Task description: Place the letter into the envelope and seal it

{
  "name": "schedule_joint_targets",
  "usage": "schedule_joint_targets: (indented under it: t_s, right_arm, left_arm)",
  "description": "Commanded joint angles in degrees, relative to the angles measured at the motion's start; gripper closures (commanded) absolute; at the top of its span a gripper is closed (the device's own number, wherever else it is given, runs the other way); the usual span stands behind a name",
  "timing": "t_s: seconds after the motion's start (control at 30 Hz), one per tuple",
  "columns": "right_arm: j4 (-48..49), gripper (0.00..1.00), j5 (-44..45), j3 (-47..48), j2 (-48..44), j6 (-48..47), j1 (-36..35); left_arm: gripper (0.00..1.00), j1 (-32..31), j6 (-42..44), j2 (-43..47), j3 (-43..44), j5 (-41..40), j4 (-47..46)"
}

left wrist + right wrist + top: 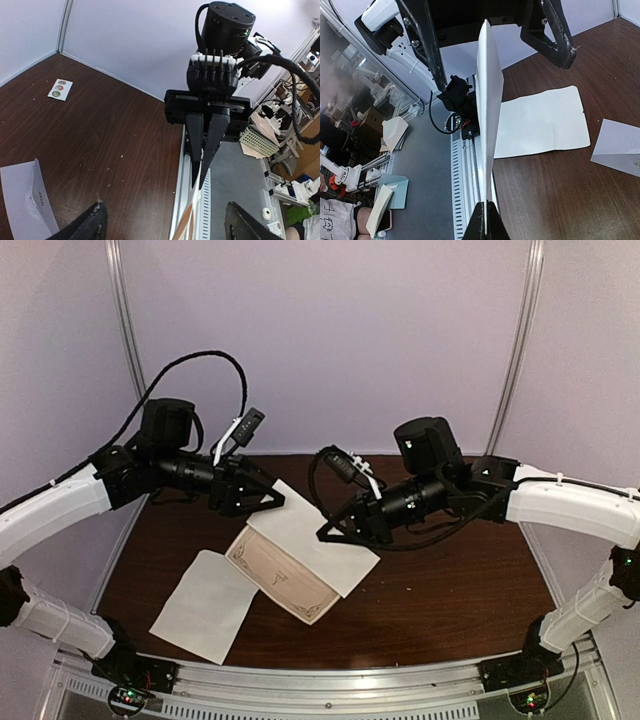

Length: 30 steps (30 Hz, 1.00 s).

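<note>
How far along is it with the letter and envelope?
Early. The plain white letter sheet is held up, its edge pinched by the right claw; the left claw is open beside it. The letter is still outside the envelope. Inserting and sealing are left.

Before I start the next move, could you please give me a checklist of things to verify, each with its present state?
1. Grip of right end effector on white sheet: ok, shut on its edge.
2. Clearance of left end effector: ok, jaws open either side of the sheet, not gripping.
3. Sheet shape: ok, straight, standing on edge.
4. Readiness of bordered paper to receive it: cannot tell.
5. Place of sticker card: ok, flat on the table.
</note>
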<state>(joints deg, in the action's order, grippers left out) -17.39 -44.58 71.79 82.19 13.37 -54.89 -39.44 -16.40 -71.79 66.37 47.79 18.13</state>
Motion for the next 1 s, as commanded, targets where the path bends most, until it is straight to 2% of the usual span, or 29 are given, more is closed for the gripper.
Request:
schedule_joint_targets:
  t_s: [0.0,0.07,0.13,0.27,0.4,0.5,0.6,0.83,0.9,0.97]
  right_arm:
    - [-2.0,1.0,0.5,2.3,0.0,-1.2,-0.3]
    - [-2.0,1.0,0.9,2.3,-0.1,-1.2,-0.3]
    - [-1.9,1.0,2.1,2.3,-0.2,-1.1,-0.3]
    - [-2.8,1.0,4.0,2.8,0.2,-1.3,-0.2]
    - [-2.3,0.98,2.9,1.7,-0.4,-0.9,-0.1]
    - [-2.1,0.83,2.4,0.4,-1.5,-0.6,0.0]
    - [-2.1,0.79,2.3,-1.5,-2.8,-0.2,0.0]
    - [-1.9,0.8,2.5,-5.6,-6.0,1.1,0.1]
    - [-1.9,0.85,3.0,-6.4,-6.6,1.4,0.1]
    - [-1.9,0.97,3.1,-6.8,-6.8,1.5,0.1]
  left_arm:
    - [0.33,-1.1,1.2,-1.2,2.2,4.3,-1.1]
    - [0.57,-1.2,1.3,-1.4,2.0,4.9,-1.1]
    - [0.74,-1.2,1.3,-1.1,1.7,5.1,-1.1]
    - [1.0,-1.2,1.3,-0.1,1.2,4.4,-1.1]
    - [1.0,-1.2,1.6,1.3,0.7,1.6,-0.8]
    - [1.0,-1.1,2.3,2.1,1.1,0.2,0.0]
    - [1.0,-1.1,2.8,2.3,1.7,-0.4,0.8]
    - [1.0,-1.1,4.5,1.8,2.9,-2.4,3.3]
    - [1.0,-1.1,4.7,1.6,3.1,-2.7,3.3]
    - [1.0,-1.1,4.6,1.3,3.4,-2.6,3.3]
